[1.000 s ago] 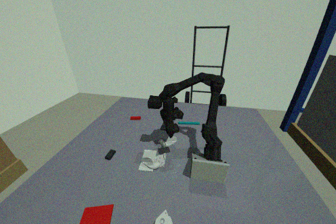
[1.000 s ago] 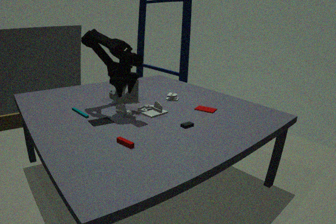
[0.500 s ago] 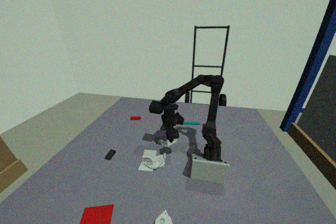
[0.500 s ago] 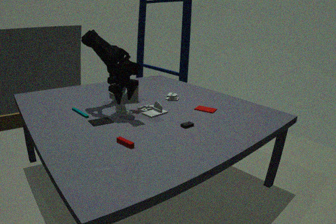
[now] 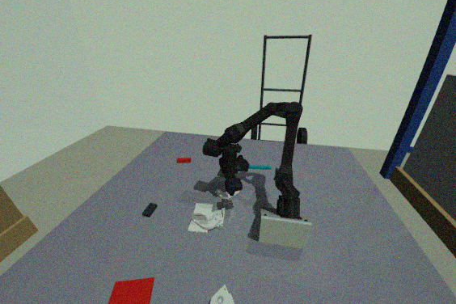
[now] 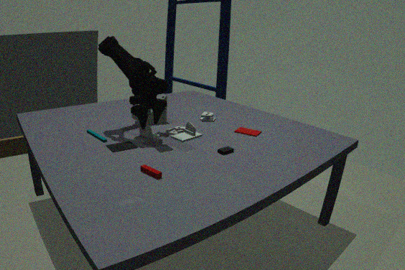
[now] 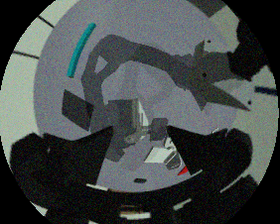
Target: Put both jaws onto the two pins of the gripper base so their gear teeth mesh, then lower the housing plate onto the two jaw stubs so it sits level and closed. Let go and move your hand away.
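My gripper (image 6: 150, 126) (image 7: 141, 129) is open and empty, pointing down. One white jaw (image 5: 235, 195) (image 6: 145, 133) (image 7: 141, 115) is on the table below and between the open fingers; it is partly hidden in the top and exterior views. The white gripper base (image 5: 199, 228) (image 6: 184, 139) (image 7: 155, 156) lies flat beside it. The other jaw (image 6: 191, 128) (image 7: 173, 162) is on the base with its flat part upright; its seat on a pin cannot be made out. The white housing plate (image 5: 221, 297) (image 6: 207, 115) lies apart from them.
A black block (image 5: 149, 209) (image 6: 225, 151) (image 7: 140, 180), a red plate (image 5: 133, 292) (image 6: 248, 131) (image 7: 184, 170), a red block (image 5: 183, 160) (image 6: 151, 171) and a teal stick (image 5: 259, 167) (image 6: 97, 136) (image 7: 80, 50) lie around the table. The arm's shadow falls across the parts.
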`<move>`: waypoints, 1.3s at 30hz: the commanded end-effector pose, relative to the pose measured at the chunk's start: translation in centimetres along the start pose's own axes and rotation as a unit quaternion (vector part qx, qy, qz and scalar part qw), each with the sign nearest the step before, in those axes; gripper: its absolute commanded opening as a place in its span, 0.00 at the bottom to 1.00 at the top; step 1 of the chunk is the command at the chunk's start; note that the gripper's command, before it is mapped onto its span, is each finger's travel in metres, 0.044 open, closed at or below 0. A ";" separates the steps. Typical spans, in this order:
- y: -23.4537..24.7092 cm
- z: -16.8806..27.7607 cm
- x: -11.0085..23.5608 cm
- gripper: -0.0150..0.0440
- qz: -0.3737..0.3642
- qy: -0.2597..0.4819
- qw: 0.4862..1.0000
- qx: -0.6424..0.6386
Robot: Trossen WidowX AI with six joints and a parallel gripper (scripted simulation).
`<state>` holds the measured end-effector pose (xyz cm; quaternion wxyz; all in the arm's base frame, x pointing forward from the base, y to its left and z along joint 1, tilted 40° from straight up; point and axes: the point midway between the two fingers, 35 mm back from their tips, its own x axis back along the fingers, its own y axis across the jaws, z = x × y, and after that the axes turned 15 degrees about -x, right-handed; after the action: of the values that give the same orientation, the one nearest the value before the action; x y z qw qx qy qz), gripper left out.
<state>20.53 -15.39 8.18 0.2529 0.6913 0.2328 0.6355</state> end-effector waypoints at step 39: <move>-0.2 -0.3 -4.0 1.00 0.000 -0.003 1.000 0.005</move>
<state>19.88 -17.83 5.16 0.2528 0.6942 0.2345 0.6318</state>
